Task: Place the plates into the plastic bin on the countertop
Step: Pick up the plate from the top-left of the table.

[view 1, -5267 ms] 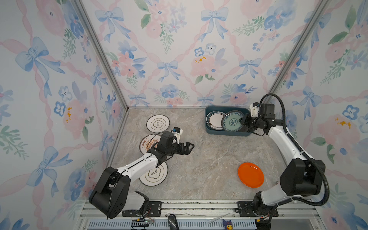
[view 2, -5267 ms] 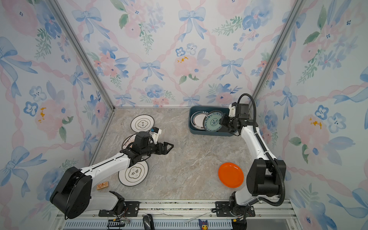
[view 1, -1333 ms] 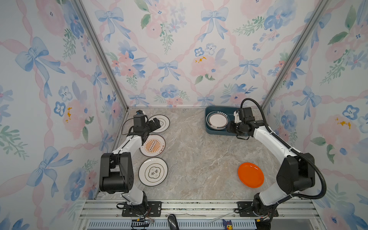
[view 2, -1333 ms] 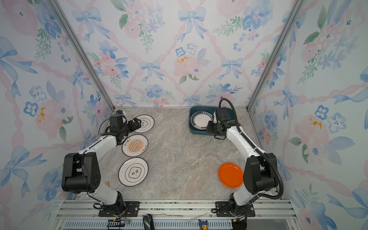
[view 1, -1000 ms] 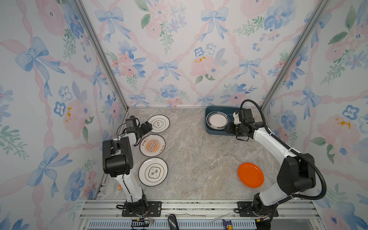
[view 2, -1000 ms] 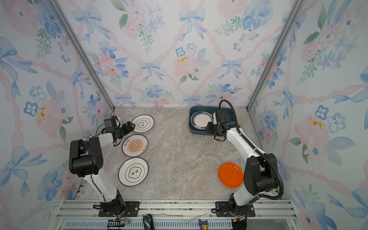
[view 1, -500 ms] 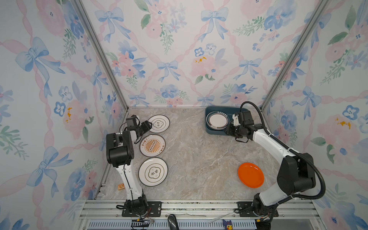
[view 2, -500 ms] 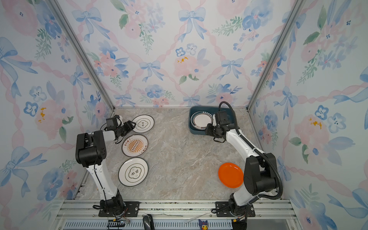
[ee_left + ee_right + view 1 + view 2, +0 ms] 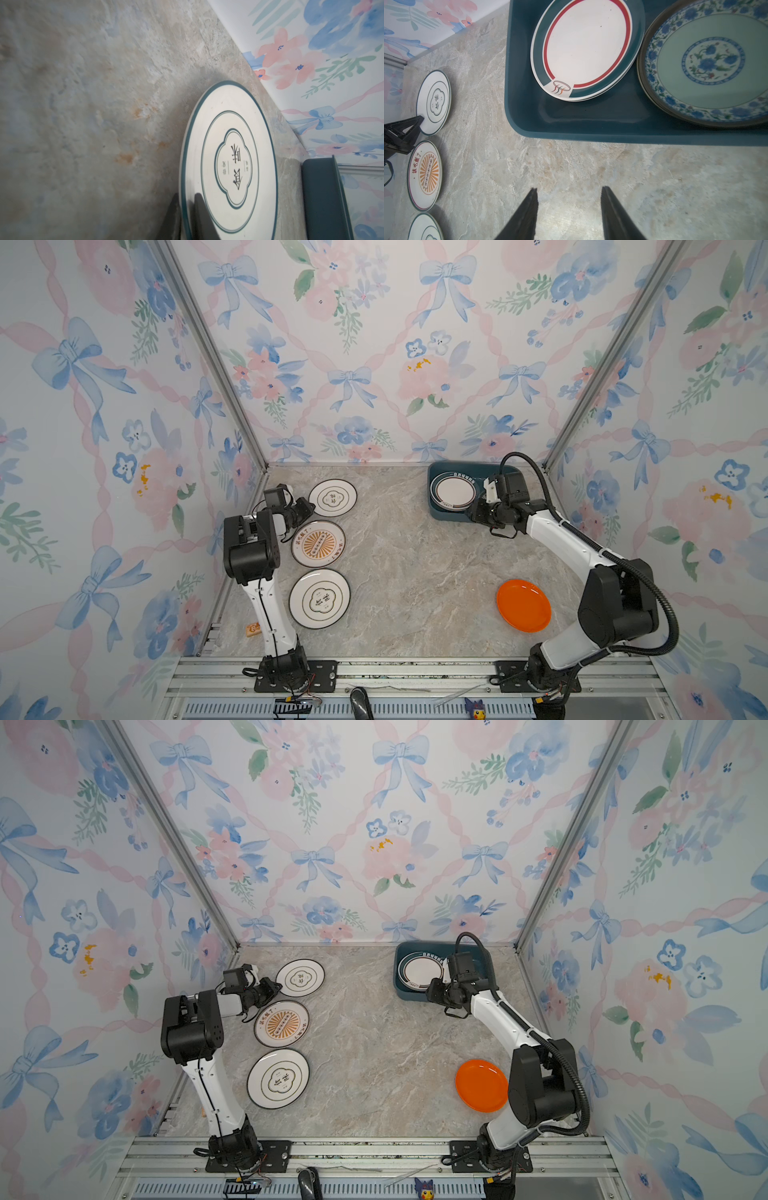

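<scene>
Left jaws now closed on emblem plate (image 9: 332, 497) rim, elbow high; right jaws half-open.

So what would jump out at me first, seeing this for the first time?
Probably the bow-and-flower wallpaper on every wall, then the bright orange plate lying alone beside the right arm. Next, the left arm, its jaws pinching the rim of the far emblem plate, and the dark teal bin holding plates at the back.
</scene>
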Controlling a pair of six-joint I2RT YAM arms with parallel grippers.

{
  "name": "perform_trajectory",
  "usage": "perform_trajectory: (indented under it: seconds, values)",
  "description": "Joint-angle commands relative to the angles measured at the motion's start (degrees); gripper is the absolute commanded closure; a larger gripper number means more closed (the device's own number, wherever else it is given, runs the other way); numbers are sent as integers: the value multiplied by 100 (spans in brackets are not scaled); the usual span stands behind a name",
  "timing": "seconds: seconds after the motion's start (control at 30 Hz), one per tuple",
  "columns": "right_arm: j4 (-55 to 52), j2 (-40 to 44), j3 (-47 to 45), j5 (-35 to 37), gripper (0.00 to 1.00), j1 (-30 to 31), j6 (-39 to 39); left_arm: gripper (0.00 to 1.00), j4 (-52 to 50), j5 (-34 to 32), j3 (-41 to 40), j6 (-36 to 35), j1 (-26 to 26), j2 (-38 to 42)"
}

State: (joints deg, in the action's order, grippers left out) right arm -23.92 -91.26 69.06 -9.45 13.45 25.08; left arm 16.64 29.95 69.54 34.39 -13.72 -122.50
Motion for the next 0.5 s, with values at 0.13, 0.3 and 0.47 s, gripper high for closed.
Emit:
perform_trajectory:
  seconds: [0.13,0.3,0.47]
  values:
    - [-7,144,-137,-59,53,85,35,100,-179,166,-28,-42,25,-140]
    - [116,211,-232,-290,53,96,67,100,-170,295,-2,4,161,29]
    - [565,400,-421,-992,49,98,191,100,-135,429,-12,91,466,335]
